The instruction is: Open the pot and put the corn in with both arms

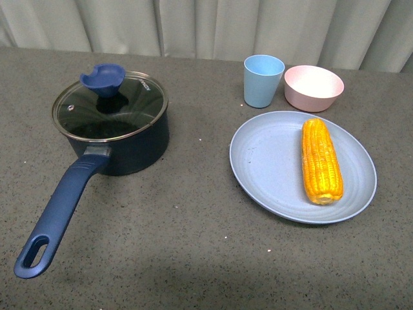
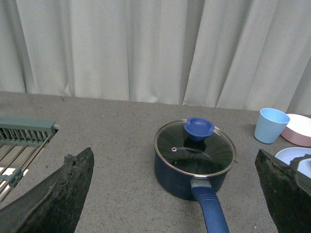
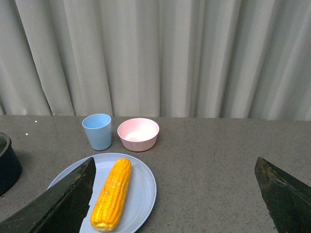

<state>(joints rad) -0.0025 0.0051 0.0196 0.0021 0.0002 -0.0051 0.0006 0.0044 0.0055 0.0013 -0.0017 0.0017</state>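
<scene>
The navy pot point(image 1: 126, 145) stands on the left of the table with its glass lid point(image 1: 110, 106) on and a blue knob point(image 1: 103, 79) on top. Its long handle point(image 1: 58, 216) points toward the front. The corn point(image 1: 321, 160) lies on a blue plate point(image 1: 258, 161) at the right. Neither arm shows in the front view. My left gripper point(image 2: 177, 194) is open and empty, above the table with the pot point(image 2: 194, 167) straight ahead of it. My right gripper point(image 3: 177, 194) is open and empty, with the corn point(image 3: 112, 194) near its one finger point(image 3: 58, 206).
A light blue cup point(image 1: 263, 80) and a pink bowl point(image 1: 313, 87) stand behind the plate. A green rack point(image 2: 24, 141) lies at the table's left side in the left wrist view. A grey curtain hangs behind the table.
</scene>
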